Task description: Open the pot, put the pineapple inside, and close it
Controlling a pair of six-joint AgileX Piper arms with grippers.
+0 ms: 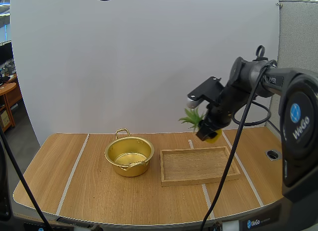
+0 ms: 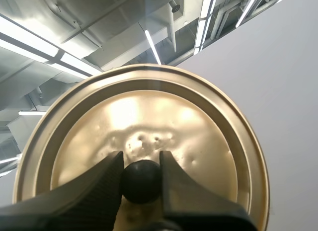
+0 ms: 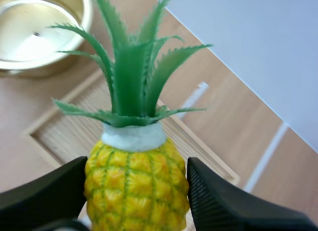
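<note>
We hold the pineapple (image 3: 135,184) by its yellow body, pinched between the fingers of our right gripper (image 1: 208,134), leaves pointing away from the gripper. It hangs in the air over the far edge of the wooden tray (image 1: 198,181). The gold pot (image 1: 115,148) stands open on the table (image 1: 94,193), just beside the tray. Our left gripper (image 2: 141,162) clamps the black knob (image 2: 141,184) of the pot lid (image 2: 149,114).

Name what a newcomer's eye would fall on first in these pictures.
First comes the yellow pineapple with its green crown, pinched in the right pincer in the air over the far side of the wooden tray. Next is the golden lid, held by its black knob in the left pincer. The open golden pot stands empty on the table beside the tray.
</note>
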